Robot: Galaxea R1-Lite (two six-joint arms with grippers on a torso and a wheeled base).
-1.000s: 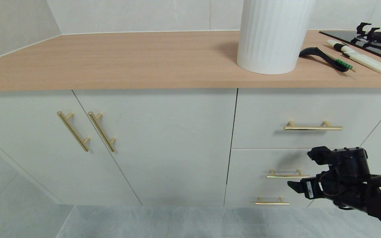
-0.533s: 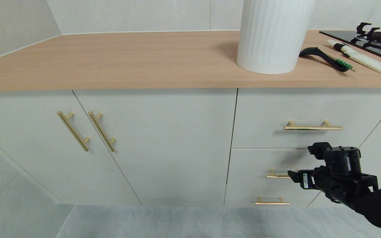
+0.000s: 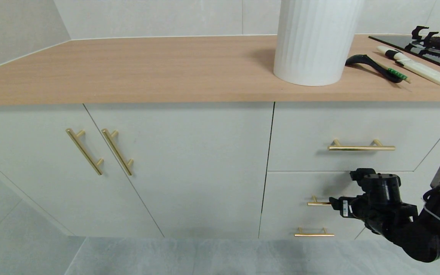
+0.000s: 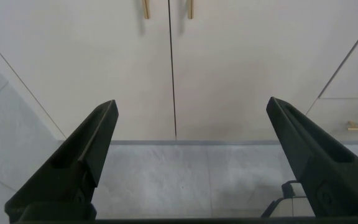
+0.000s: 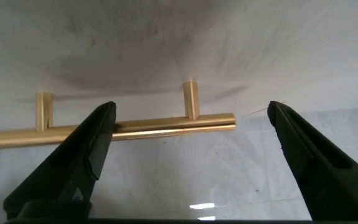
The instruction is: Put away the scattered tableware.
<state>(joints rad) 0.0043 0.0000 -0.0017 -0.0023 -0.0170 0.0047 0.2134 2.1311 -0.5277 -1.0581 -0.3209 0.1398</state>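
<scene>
On the wooden countertop (image 3: 147, 68), at the right, lie a black spoon (image 3: 374, 67), a thin stick with a green grip (image 3: 397, 73) and a white knife (image 3: 418, 68). My right gripper (image 3: 344, 189) is open, low in front of the drawers, at the right end of the middle drawer's gold handle (image 3: 319, 203). The right wrist view has that handle (image 5: 117, 130) running across just beyond the open gripper (image 5: 190, 112), not between the fingers (image 5: 73, 168). My left gripper (image 4: 191, 106) is open and holds nothing, facing the cabinet doors (image 4: 173, 62) near the floor.
A tall white ribbed container (image 3: 313, 40) stands on the counter beside the spoon. A black stove (image 3: 434, 44) is at the far right. The top drawer handle (image 3: 361, 147) and bottom drawer handle (image 3: 314, 234) flank the middle one. Two door handles (image 3: 99, 151) sit on the left.
My right gripper has moved left and closer to the drawer front, now covering the right end of the middle handle. The right gripper has gone down a little.
</scene>
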